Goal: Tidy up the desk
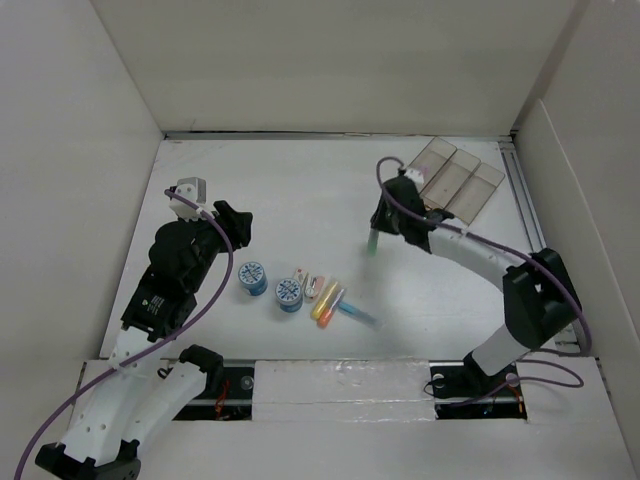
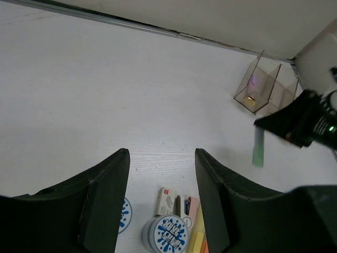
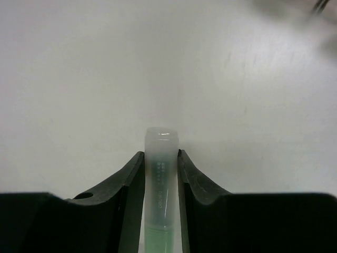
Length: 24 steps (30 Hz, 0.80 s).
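Note:
On the white desk (image 1: 300, 200), my right gripper (image 1: 377, 236) is shut on a green highlighter (image 1: 371, 243) and holds it off the surface, right of centre. In the right wrist view the highlighter (image 3: 160, 179) with its clear cap stands between the fingers (image 3: 130, 179). In the left wrist view it (image 2: 258, 148) hangs below the right arm. My left gripper (image 1: 238, 222) is open and empty, hovering above the left of the desk. Below it in the left wrist view (image 2: 160, 197) lie a round blue-white tape tin (image 2: 165, 233), a small white box (image 2: 167, 201) and a pink stapler (image 2: 188, 206).
Two blue-white tins (image 1: 252, 278) (image 1: 288, 293), a white box (image 1: 300, 279), a stapler (image 1: 317, 289), yellow and orange highlighters (image 1: 327, 303) and a blue pen (image 1: 358, 316) lie mid-desk near the front. A translucent tan three-compartment tray (image 1: 458, 177) sits back right. Beige walls surround the desk.

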Tool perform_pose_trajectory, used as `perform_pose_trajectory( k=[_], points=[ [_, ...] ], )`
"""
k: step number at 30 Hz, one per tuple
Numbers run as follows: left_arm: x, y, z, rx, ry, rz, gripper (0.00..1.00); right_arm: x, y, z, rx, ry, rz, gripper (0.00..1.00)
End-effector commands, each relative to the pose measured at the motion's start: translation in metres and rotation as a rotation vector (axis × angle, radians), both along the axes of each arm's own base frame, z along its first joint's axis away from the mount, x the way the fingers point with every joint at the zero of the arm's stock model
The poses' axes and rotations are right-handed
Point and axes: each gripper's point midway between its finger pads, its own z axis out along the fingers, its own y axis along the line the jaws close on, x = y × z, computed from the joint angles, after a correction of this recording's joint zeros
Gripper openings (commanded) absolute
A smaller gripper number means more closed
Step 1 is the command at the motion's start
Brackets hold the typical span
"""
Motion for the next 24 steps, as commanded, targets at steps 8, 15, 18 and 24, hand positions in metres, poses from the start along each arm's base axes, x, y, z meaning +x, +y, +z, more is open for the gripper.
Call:
perform_pose_trajectory(
  k=[8,15,18,24],
  points=[
    [0.0,0.001,0.015,-0.015,-0.061,-0.004,0.48,0.17,-0.137,0.122,0.097,-0.394,-0.377,0.1],
    [-0.001,0.001,0.015,-0.015,-0.061,-0.004,0.48,0.226,-0.181,0.089,0.051,-0.314,-0.426,0.12],
    [0.0,0.001,0.015,-0.013,-0.06,-0.003,0.48,0.231,-0.183,0.077,0.053,-0.288,-0.423,0.19],
    [0.002,-0.001,0.013,-0.009,-0.053,-0.007,0.48,0.222,-0.184,0.084,0.085,-0.299,-0.416,0.79]
  ],
)
